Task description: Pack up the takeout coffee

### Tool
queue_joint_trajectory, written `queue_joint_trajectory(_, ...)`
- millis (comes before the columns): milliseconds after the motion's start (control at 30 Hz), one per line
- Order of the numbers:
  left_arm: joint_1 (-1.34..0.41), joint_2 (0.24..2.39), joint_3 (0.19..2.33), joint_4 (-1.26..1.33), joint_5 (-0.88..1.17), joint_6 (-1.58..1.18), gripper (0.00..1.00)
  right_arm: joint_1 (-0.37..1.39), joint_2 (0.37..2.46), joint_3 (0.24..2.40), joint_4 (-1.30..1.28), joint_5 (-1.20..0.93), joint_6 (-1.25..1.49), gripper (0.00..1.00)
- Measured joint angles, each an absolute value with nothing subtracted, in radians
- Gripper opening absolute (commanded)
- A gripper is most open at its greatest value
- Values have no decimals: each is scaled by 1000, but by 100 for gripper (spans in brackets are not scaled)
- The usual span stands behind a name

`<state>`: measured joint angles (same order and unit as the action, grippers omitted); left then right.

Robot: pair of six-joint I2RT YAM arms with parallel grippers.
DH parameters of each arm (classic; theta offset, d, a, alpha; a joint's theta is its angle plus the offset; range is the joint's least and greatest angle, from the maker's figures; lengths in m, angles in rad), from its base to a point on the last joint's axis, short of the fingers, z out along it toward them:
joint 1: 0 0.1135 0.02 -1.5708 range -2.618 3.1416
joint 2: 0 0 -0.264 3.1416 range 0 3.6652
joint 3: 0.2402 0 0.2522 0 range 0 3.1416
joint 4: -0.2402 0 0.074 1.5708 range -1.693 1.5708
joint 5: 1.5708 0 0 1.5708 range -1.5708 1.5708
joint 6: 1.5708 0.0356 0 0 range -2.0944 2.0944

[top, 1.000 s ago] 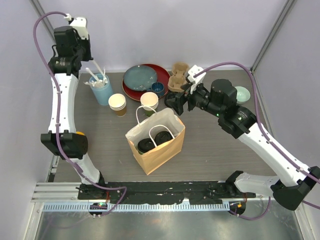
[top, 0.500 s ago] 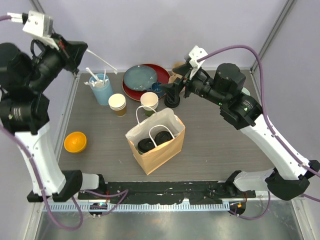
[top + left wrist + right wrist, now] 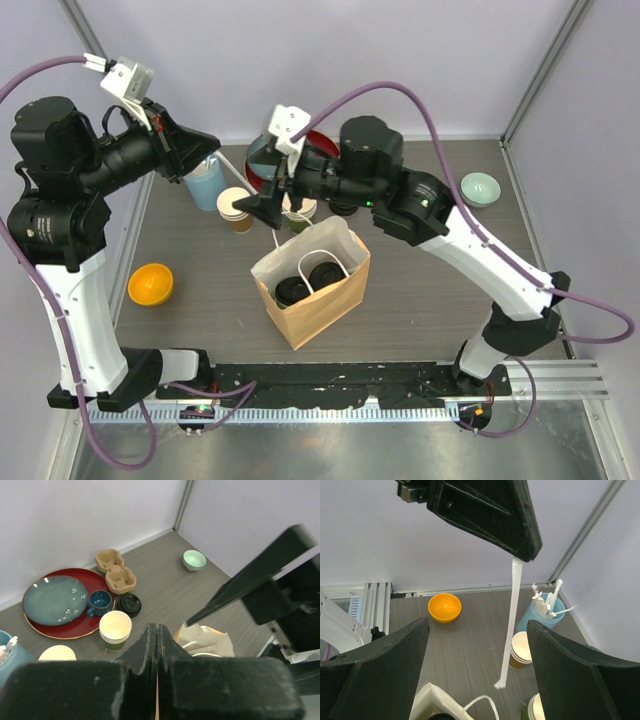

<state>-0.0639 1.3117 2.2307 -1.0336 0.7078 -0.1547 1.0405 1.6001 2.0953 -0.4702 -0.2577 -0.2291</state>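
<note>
Now the right end effector [image 3: 274,205], jaws wide, has swung left toward the left end effector [image 3: 207,145] clamping a stirrer [image 3: 511,625].

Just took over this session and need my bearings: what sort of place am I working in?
Probably a lab robot cell staged as a café takeout counter: plain panel walls on metal framing, and a tabletop with a paper bag, stacked paper cups and a cardboard cup carrier.
</note>
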Motion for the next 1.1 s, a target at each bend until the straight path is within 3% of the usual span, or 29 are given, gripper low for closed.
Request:
queue_joint_trajectory(167, -68, 1297, 2231, -1060, 743, -154, 0, 1057, 1702, 2162, -488, -257, -223, 84)
queue_joint_trajectory(333, -68, 1279, 2231, -1076, 762, -149, 0, 1057, 1793, 2269, -500, -229, -209, 75)
queue_joint_trajectory(433, -68, 1276, 2236, -1082, 771, -149, 0, 1056, 1813, 2301, -505, -206, -205, 56)
queue_joint_trajectory(467, -68, 1276, 2237, -1084, 773, -149, 0, 1056, 1813, 2304, -505, -201, -207, 33)
queue_joint_trajectory(567, -70, 1278, 2240, -1090, 779, -149, 0, 1056, 1813, 2313, -505, -185, -202, 10)
queue_joint_trajectory(633, -70, 1281, 2242, -1089, 776, -146, 0, 1057, 1813, 2314, -506, -191, -204, 2)
queue_joint_trajectory(733, -70, 1283, 2242, -1092, 775, -146, 0, 1063, 1813, 2314, -512, -185, -202, 1)
queue_joint_trajectory(767, -70, 1283, 2242, -1092, 775, -145, 10, 1063, 1813, 2314, -512, -185, -201, 1)
queue_joint_trajectory(800, -70, 1283, 2242, -1092, 774, -144, 28, 1063, 1813, 2314, -512, -184, -200, 1)
queue_joint_trajectory(833, -70, 1283, 2242, -1092, 774, -141, 48, 1063, 1812, 2312, -510, -183, -199, 1)
queue_joint_trajectory(867, -70, 1283, 2242, -1092, 771, -135, 84, 1063, 1811, 2307, -505, -179, -197, 1)
queue_joint_trajectory(900, -70, 1283, 2242, -1092, 766, -130, 97, 1063, 1807, 2297, -496, -174, -193, 1)
queue_joint_trajectory(1100, -70, 1282, 2242, -1096, 691, -122, 100, 1062, 1768, 2249, -464, -126, -145, 1)
